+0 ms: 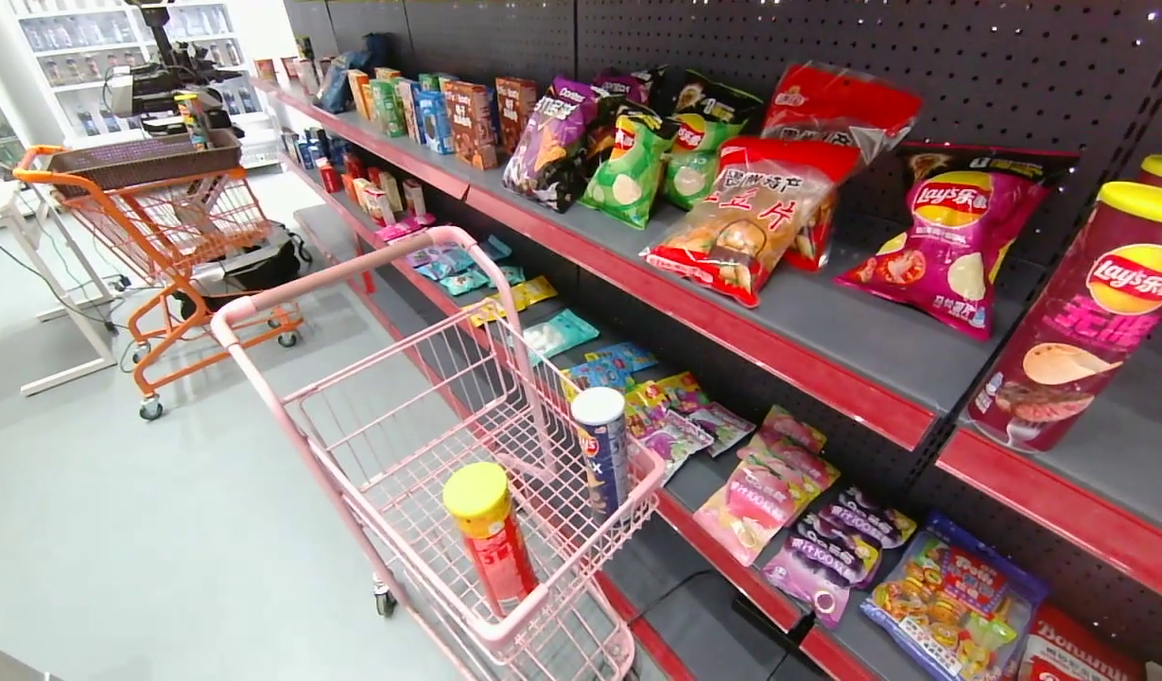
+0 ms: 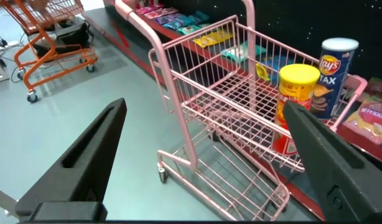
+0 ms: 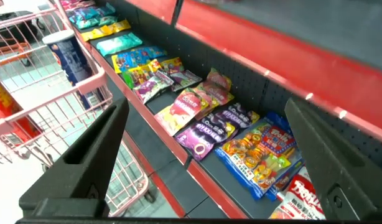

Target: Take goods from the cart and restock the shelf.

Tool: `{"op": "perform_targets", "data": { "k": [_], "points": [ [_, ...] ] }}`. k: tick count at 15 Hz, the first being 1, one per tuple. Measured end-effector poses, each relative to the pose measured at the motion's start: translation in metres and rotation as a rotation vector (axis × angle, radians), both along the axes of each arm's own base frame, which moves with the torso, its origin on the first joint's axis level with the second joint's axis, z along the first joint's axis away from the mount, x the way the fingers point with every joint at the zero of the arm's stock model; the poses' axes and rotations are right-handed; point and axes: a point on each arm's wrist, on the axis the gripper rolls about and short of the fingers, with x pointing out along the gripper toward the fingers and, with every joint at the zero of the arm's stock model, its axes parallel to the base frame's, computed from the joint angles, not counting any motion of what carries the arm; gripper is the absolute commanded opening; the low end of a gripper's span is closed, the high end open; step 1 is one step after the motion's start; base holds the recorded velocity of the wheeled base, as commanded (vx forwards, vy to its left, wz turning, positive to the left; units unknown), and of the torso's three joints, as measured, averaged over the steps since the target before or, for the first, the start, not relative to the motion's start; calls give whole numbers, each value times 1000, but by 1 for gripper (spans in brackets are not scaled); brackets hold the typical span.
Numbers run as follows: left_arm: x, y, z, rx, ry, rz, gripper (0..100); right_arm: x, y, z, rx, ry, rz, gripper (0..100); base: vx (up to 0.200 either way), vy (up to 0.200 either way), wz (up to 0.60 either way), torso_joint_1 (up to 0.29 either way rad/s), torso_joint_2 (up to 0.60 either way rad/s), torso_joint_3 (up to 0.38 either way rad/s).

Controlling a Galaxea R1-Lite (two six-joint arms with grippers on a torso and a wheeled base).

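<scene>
Two tall chip tubes stand upright in the pink wire shopping cart (image 1: 349,268), at the end nearest me: a red cardboard tube with a yellow lid (image 1: 491,539) and a blue tube with a white lid (image 1: 601,449). Left gripper (image 2: 204,106) and right gripper (image 3: 204,104) are both spread wide and empty. Risks as I judge them: a finger snags the wire rim, or nudges a tube over. The smooth round wall may slip. The grey, red-edged shelf (image 1: 855,331) is crowded with bags.

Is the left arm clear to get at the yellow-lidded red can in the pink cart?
Probably yes. The left tool is open and faces the pink cart; the red can stands upright inside with nothing over it.
</scene>
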Motion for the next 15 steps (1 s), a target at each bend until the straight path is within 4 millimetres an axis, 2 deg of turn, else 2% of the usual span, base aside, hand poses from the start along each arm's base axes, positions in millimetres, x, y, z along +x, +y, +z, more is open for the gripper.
{"op": "perform_targets", "data": {
  "k": [5,12,14,15],
  "points": [
    [0,0,0,0,1,-1,100,0,0,0,1,1,0,100,0,0,0,-167,469,296],
    [2,-2,2,-1,31,-113,100,0,0,0,2,0,-1,100,0,0,0,-14,43,37],
    [1,-2,17,-32,6,-119,100,0,0,0,0,0,-1,100,0,0,0,0,0,0],
    [1,-2,33,-75,-16,-120,100,0,0,0,-1,0,-1,100,0,0,0,0,0,0]
  ]
}}
